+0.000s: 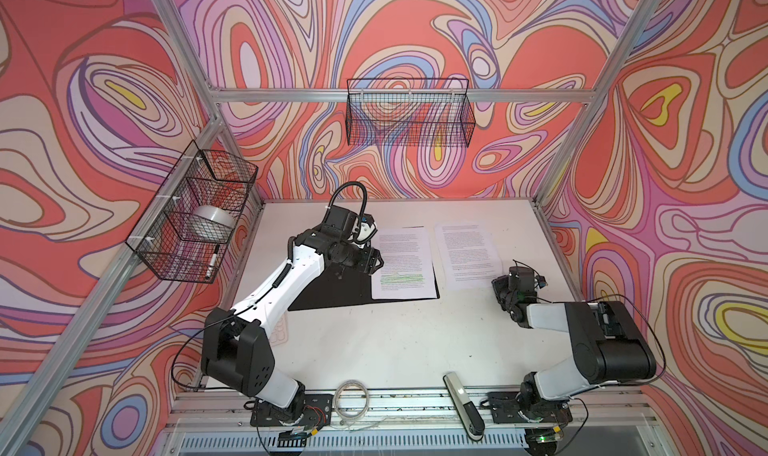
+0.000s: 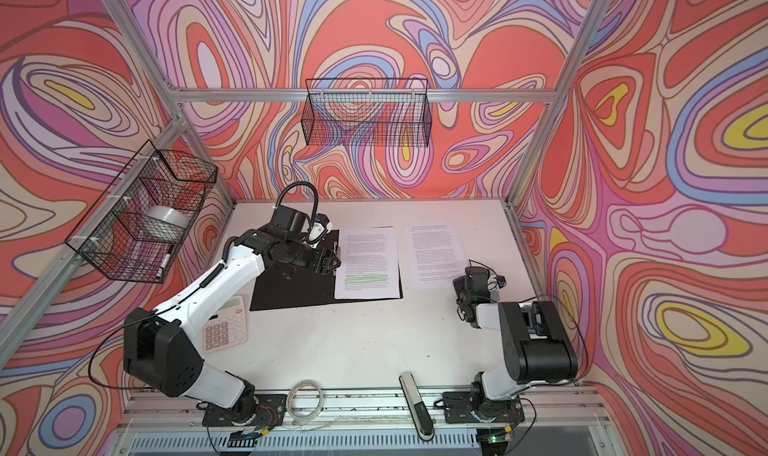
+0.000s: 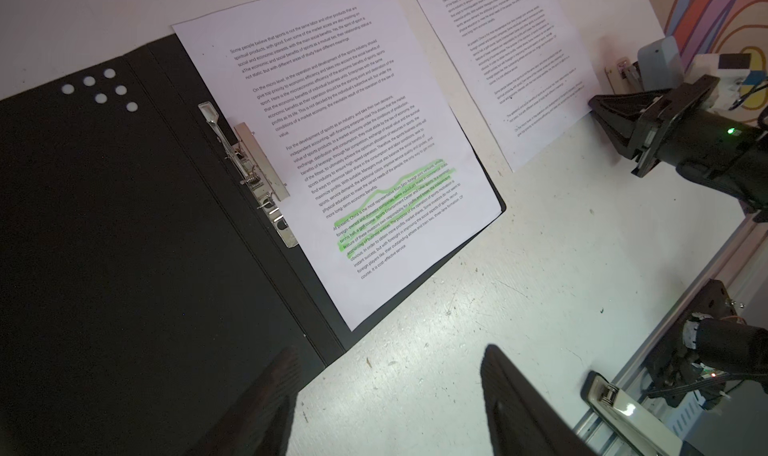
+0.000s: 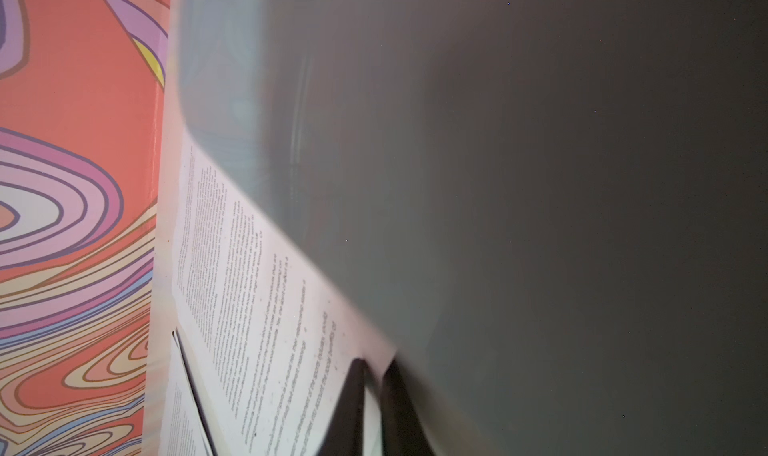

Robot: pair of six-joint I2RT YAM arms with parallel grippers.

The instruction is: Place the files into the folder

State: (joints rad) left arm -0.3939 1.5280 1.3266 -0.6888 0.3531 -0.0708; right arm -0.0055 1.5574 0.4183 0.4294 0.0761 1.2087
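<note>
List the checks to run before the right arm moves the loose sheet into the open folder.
1. The black-lined flat folder lies open on the white table: ok.
2. The metal spine clip is released for loading: cannot tell.
3. The white sheet with green highlighting sits on the folder's right half: ok.
4. The second white printed sheet is in the folder: not ok, it lies on the table beside it.
5. The right gripper is shut, apparently pinching the second sheet's near corner: ok.
6. The left gripper is open, empty and hovering by the clip: ok.
</note>
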